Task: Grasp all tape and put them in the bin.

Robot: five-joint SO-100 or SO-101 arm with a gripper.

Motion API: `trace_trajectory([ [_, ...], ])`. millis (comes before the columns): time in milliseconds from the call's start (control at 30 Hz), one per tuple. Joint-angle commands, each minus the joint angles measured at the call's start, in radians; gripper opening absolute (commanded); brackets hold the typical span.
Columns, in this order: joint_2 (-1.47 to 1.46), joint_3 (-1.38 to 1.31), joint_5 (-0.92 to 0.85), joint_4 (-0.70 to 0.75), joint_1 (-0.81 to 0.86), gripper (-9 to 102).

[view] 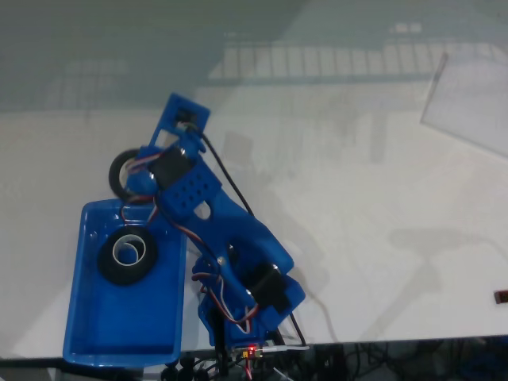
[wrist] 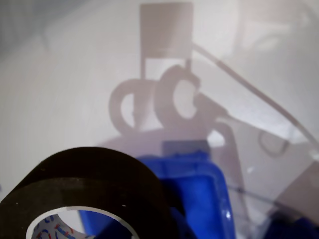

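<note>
In the fixed view the bin (view: 87,317), a shallow blue tray, sits at the lower left with one black tape roll (view: 127,254) lying flat inside near its far end. A second tape roll (view: 121,172) hangs just beyond the bin's far rim, held roughly flat by my gripper (view: 133,181), which is shut on it. The wrist view has that held tape roll (wrist: 84,186) large at the bottom left, with a corner of the bin (wrist: 202,196) below and behind it and the roll's shadow on the white table.
The blue arm (view: 230,238) stretches from its base at the table's front edge toward the bin. A translucent sheet (view: 468,103) lies at the far right. A small dark item (view: 502,296) sits at the right edge. Cables (view: 238,365) bunch by the base.
</note>
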Motion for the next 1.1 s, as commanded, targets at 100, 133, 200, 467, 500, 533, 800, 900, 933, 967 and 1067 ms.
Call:
trace_trajectory([
  [100, 0.178, 0.132, -0.080, -0.044, -0.221, 0],
  [133, 0.202, 0.150, -0.071, -0.044, -0.256, 0],
  [200, 0.244, 0.178, -0.048, -0.044, -0.321, 0],
  [467, 0.370, 0.295, -0.109, -0.015, -0.566, 0],
  [500, 0.377, 0.313, -0.123, -0.015, -0.589, 0],
  [533, 0.388, 0.334, -0.135, -0.014, -0.612, 0],
  [800, 0.376, 0.387, -0.161, -0.026, -0.730, 0],
  [900, 0.370, 0.387, -0.140, -0.044, -0.732, 3],
  [933, 0.370, 0.387, -0.133, -0.044, -0.729, 6],
  [967, 0.370, 0.387, -0.124, -0.048, -0.723, 11],
  [1067, 0.376, 0.388, -0.115, -0.054, -0.695, 18],
])
